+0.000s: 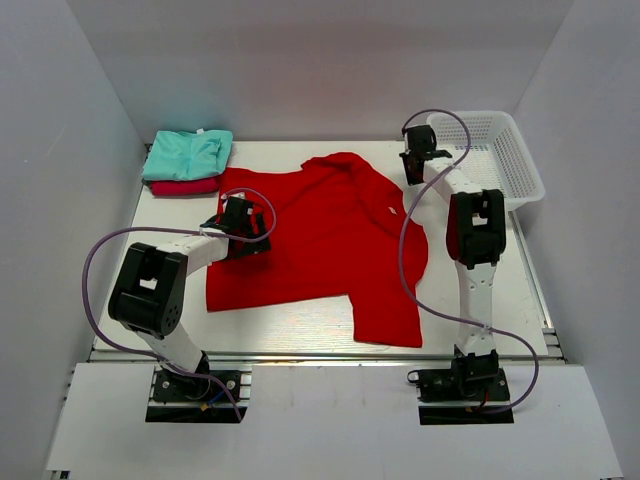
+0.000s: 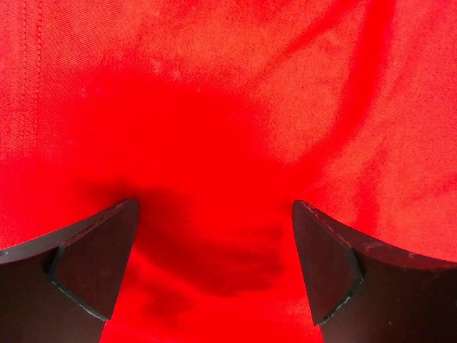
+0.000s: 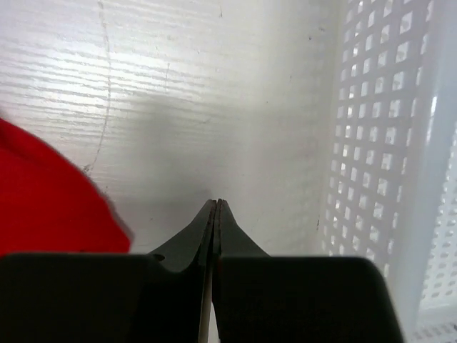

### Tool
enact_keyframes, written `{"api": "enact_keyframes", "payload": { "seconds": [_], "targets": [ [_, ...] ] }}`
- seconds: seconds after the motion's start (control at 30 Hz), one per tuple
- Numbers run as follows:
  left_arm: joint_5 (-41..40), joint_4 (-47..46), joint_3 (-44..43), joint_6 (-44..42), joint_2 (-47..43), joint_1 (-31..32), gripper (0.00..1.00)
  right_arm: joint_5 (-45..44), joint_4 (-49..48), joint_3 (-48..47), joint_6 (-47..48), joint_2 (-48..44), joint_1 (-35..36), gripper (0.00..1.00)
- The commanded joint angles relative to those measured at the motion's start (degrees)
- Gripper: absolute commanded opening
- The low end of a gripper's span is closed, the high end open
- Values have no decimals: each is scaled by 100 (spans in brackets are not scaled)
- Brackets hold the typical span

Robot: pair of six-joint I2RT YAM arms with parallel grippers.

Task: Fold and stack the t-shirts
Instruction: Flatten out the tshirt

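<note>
Top view: big red t-shirt (image 1: 320, 240) lies spread open in the middle of the frame on the white table (image 1: 290, 325), mostly flat with some wrinkles. Collar points to the right side of the frame, and one corner of cloth hangs toward the lower right, near the table's front edge. It is not folded.

Upper left of the frame: folded mint t-shirt (image 1: 188, 153) sits on top of a folded crimson-pink t-shirt (image 1: 185, 187). This two-shirt stack is just beside the red shirt's upper left edge.

Left gripper (image 1: 238, 218) is at centre left of the frame, over the left side of the red shirt. In the left wrist view the jaws are spread wide, with red cloth filling the whole frame and a dark shadow between the fingers (image 2: 100, 257). Nothing is pinched. Cannot tell if the tips touch the cloth.

Right gripper (image 1: 415, 160) is in the upper right of the frame, between the red shirt's upper right edge and the white mesh basket (image 1: 510, 150). In the right wrist view the jaws are clenched tight together on nothing, over bare table. Red cloth shows at the left edge and the basket wall at the right.
</note>
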State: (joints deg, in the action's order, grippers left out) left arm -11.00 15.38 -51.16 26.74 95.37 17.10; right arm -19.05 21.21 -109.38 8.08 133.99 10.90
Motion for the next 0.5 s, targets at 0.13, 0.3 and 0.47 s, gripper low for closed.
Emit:
{"api": "enact_keyframes", "payload": {
  "seconds": [0.13,0.3,0.47],
  "targets": [
    [142,748,282,-64,271,-32,99,2060,-249,581,660,-487,61,0],
    [195,748,229,-125,377,-32,99,2590,-215,892,967,-735,27,35],
    [195,748,176,-125,430,-32,99,2520,-188,875,871,-585,27,39]
  ]
}}
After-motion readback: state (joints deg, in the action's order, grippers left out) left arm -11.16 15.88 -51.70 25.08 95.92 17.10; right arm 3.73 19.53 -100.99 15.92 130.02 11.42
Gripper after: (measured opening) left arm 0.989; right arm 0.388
